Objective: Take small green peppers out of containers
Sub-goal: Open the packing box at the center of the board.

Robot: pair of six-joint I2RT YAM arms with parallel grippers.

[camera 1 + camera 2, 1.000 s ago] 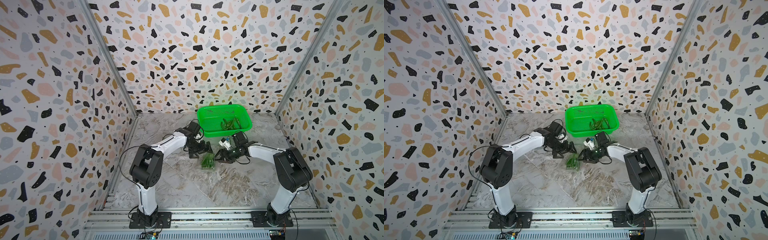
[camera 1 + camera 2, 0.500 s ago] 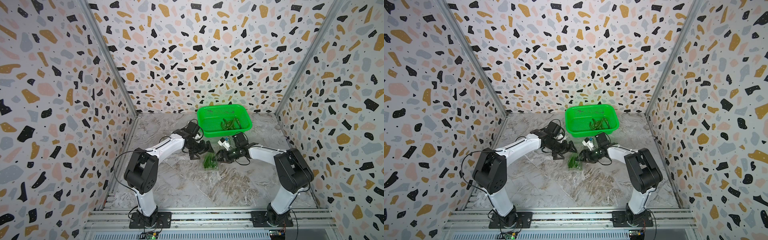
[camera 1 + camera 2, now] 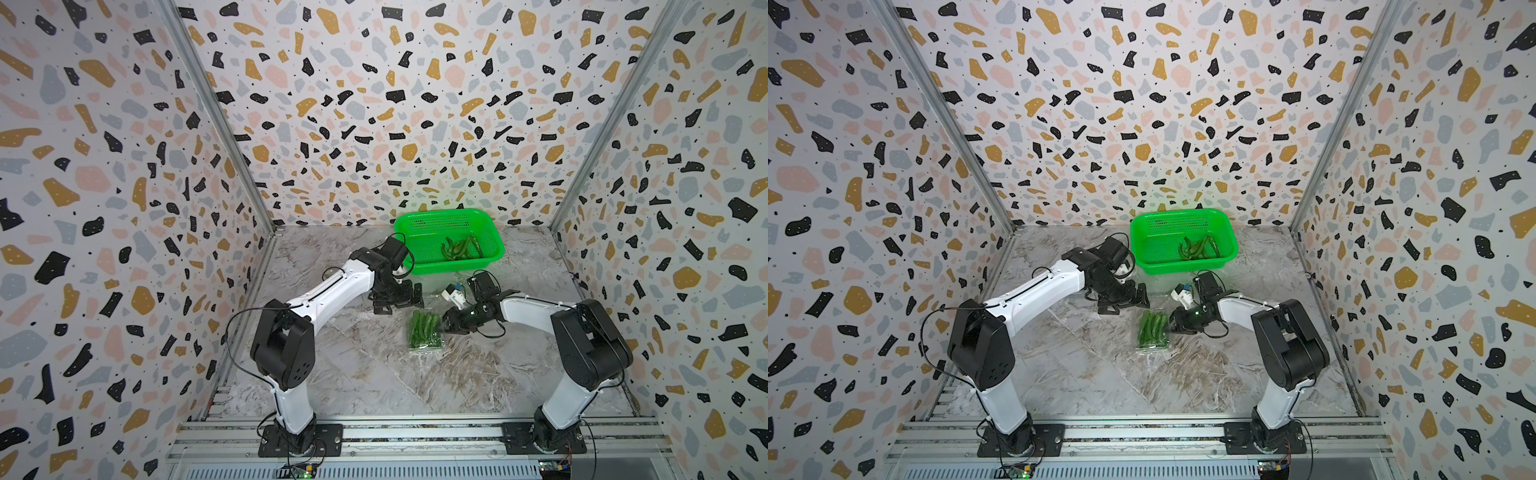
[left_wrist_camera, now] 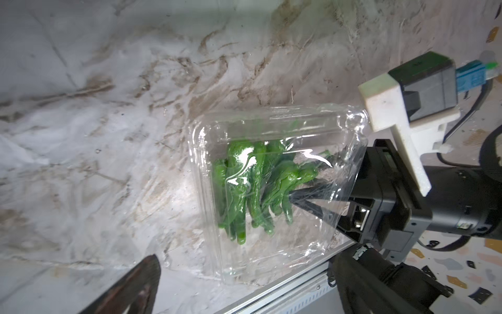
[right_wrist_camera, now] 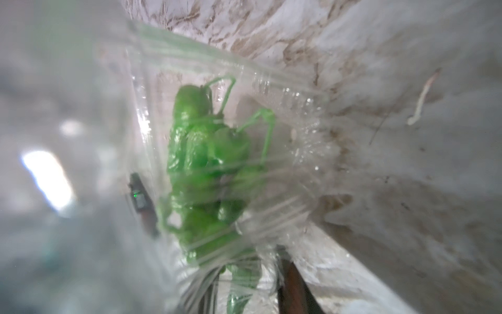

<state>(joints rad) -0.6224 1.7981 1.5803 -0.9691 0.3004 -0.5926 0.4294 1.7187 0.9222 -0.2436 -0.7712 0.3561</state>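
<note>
A clear plastic container [image 3: 424, 336] [image 3: 1152, 332] [image 4: 244, 261] lies mid-table with its lid lifted, packed with small green peppers [image 3: 422, 328] [image 4: 244, 185] [image 5: 201, 152]. My right gripper [image 3: 443, 326] [image 3: 1170, 326] [image 5: 244, 293] reaches in under the lid from the right. Its fingers [image 4: 307, 201] are drawn in close on one pepper [image 5: 240, 285], blurred by the plastic. My left gripper [image 3: 397, 298] [image 3: 1122, 300] [image 4: 250, 296] hovers just behind the container's far left corner, open and holding nothing. Both of its fingertips [image 4: 135, 285] show at the picture's edge.
A large green perforated basket [image 3: 457, 267] [image 3: 1187, 266] stands at the back, right of centre, with several loose peppers [image 3: 459, 248] [image 3: 1196, 248] in it. Patterned walls close three sides. An aluminium rail [image 3: 415, 432] runs along the front edge.
The right gripper's jaws have narrowed inside the container. The left arm's elbow has swung a little outward and forward, and its gripper now stands a little farther from the container. The container has shifted a little toward the front and to the right.
</note>
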